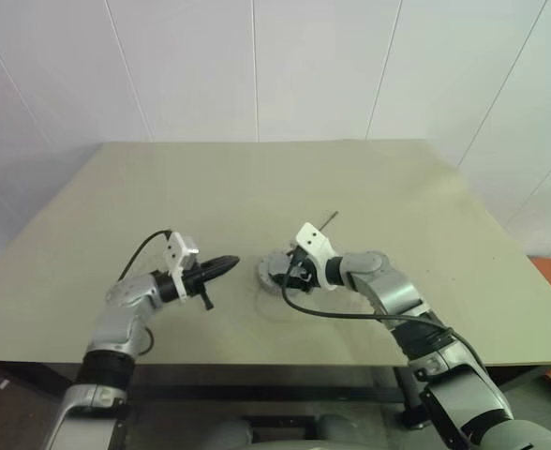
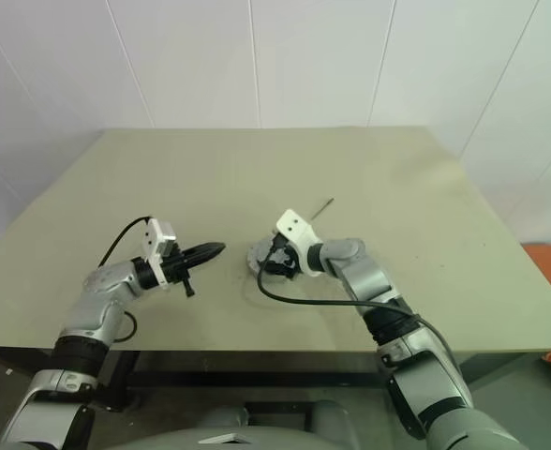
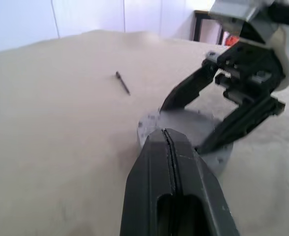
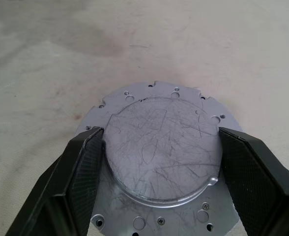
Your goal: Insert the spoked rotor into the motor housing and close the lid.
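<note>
Lid (image 4: 161, 157) on table (image 1: 397, 216), clasped by right gripper (image 4: 161, 162) jaws, angled down; left gripper (image 3: 170, 147) level, jaws clenched.

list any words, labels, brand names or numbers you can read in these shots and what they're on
None: no readable text in any view.
The round silver metal part between the right gripper's fingers shows only scratches, holes and screws.
The left gripper, shut, is plain black.
The table and wall bear no marks.

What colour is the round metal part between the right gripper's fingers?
Silver-grey, finely scratched lid; right wrist view shows it best.
</note>
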Robot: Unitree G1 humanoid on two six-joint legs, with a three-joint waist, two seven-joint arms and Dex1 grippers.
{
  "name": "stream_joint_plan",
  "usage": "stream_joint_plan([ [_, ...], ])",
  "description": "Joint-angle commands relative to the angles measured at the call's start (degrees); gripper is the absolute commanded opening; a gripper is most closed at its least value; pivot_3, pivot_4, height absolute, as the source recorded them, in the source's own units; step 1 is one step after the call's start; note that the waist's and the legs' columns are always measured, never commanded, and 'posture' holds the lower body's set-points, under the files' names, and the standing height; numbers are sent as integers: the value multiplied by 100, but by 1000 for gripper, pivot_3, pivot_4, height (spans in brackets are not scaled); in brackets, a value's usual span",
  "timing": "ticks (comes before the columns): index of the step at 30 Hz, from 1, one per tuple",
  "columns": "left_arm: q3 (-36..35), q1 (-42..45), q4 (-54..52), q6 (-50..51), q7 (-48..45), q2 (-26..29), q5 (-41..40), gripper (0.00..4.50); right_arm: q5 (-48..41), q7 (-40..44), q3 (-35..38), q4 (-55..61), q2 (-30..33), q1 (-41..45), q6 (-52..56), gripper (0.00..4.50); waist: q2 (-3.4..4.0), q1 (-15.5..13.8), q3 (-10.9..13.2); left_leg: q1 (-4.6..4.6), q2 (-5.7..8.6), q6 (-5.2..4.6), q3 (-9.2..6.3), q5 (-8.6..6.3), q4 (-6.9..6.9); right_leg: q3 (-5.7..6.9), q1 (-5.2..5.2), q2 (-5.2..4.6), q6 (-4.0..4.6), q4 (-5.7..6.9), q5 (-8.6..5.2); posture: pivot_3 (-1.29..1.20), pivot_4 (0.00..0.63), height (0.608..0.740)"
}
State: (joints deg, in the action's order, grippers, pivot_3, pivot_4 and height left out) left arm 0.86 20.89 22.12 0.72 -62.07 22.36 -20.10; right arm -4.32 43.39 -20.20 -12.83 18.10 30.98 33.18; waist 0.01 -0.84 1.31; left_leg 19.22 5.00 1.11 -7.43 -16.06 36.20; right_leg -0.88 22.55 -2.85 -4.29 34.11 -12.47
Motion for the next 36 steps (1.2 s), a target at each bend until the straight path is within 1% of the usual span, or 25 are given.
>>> stream_joint_plan([
  [1,275,615,274,-104,-172,-217,202,0,585,-14,-593,-876,285,-382,470,3243,-2,1,-8,-1,1,0,0,0,0,0,-3,0,0,0,0,0,0,740],
  [5,587,1167,847,-6,-143,-516,536,0,477,-35,-501,-851,236,-373,588,3243,7,8,-22,-5,1,0,-1,0,-2,1,-6,2,-1,-3,-1,0,0,740],
  [10,1073,1522,1316,206,-150,-753,1025,0,280,-61,-313,-689,147,-375,749,3243,12,3,-24,-9,1,-2,-6,1,-4,2,-3,9,-3,-1,0,0,0,740],
  [12,1198,1586,1424,233,-148,-792,1178,0,215,-55,-254,-618,121,-375,805,3243,10,5,-22,-32,2,-3,-6,2,-1,2,0,10,-4,0,0,0,0,740],
  [17,1480,1647,1614,481,-1,-835,1601,0,82,-113,-88,-444,64,-382,848,3243,8,-3,-22,-42,3,-2,-11,0,-6,5,-7,6,-13,-3,-6,0,0,740],
  [21,1733,1569,1545,809,-57,-794,1863,0,-337,-207,462,-211,-169,-324,989,3243,6,-6,-22,-42,4,-4,-18,-2,-12,7,-10,1,-24,-4,-14,0,0,740],
  [23,1755,1546,1494,906,-112,-778,1882,0,-562,-157,696,-38,-229,-316,1155,3970,6,-6,-21,-41,5,-4,-21,-2,-12,9,-10,-1,-24,-5,-15,0,0,740],
  [25,1747,1534,1451,980,-137,-773,1893,0,-660,-127,772,58,-223,-319,1247,4482,6,2,-19,-40,7,-6,-21,-3,-14,9,-9,-3,-27,-5,-16,0,0,740],
  [30,1787,1513,1299,1339,-409,-725,1849,0,-1029,199,947,185,-57,-252,1528,4482,4,10,-17,-31,7,-7,-21,-4,-13,10,-1,-4,-28,-7,-17,0,0,740],
  [33,1802,1486,1213,1474,-489,-710,1858,0,-1364,400,1138,388,-4,-226,1687,4482,1,13,-18,-4,6,-10,-21,-5,-14,11,22,-3,-30,-6,-16,0,0,740],
  [36,1820,1464,1148,1578,-544,-704,1876,0,-1563,563,1274,513,157,-209,1771,4482,1,-3,-18,18,7,-31,-22,-3,-17,12,52,-3,-57,-5,-7,0,0,740],
])
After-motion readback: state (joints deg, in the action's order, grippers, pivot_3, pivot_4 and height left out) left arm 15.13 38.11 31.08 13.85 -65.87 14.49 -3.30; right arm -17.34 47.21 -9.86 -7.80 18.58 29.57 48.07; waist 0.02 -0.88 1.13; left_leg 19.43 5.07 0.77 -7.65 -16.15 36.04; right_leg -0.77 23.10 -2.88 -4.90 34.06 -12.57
